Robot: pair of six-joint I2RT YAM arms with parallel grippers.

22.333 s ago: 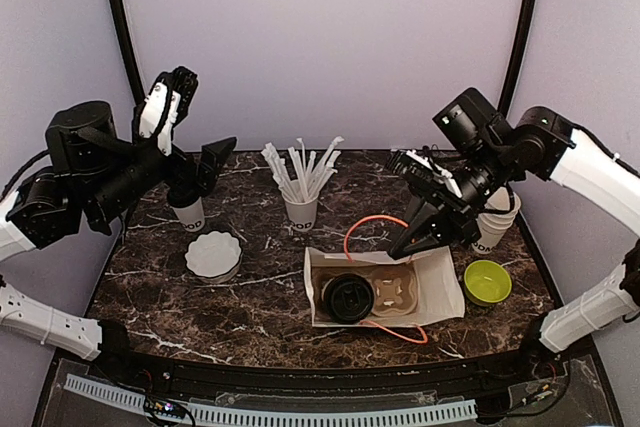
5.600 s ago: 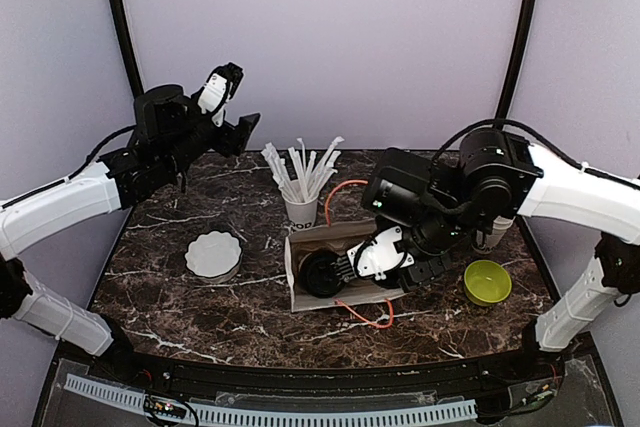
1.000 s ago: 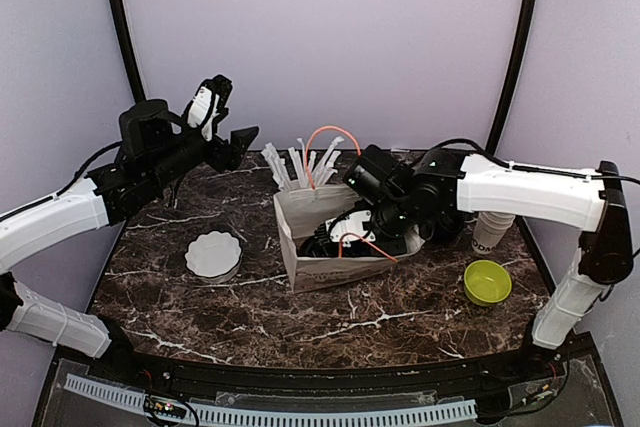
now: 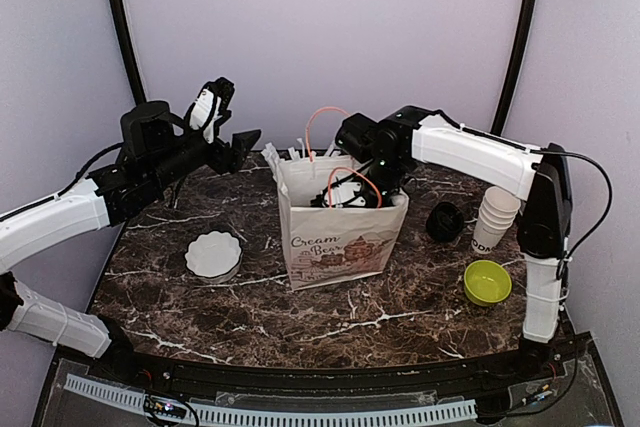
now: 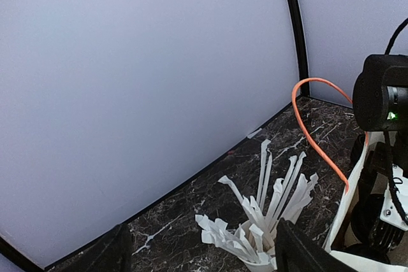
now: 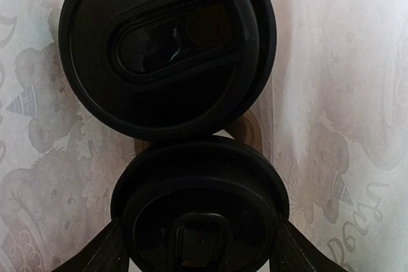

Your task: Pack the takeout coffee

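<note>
From my overhead feed, light is even and soft, shadows faint. The dark veined marble tabletop [image 4: 250, 307] shows mild glare. My right wrist view is dim, slightly blurred.

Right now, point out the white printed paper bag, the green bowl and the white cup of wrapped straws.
white printed paper bag [image 4: 340, 247], top view, printed front face.
green bowl [image 4: 487, 281], top view, inside.
white cup of wrapped straws [image 5: 258, 237], left wrist view, straw bundle.

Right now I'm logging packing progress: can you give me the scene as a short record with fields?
bag: upright, mid-table
coffees: two black-lidded cups inside bag
right gripper: open, inside bag above the lids
left gripper: open, raised at the table's rear left, holding nothing
straw cup: behind bag
also on table: green bowl, cup stack
</note>
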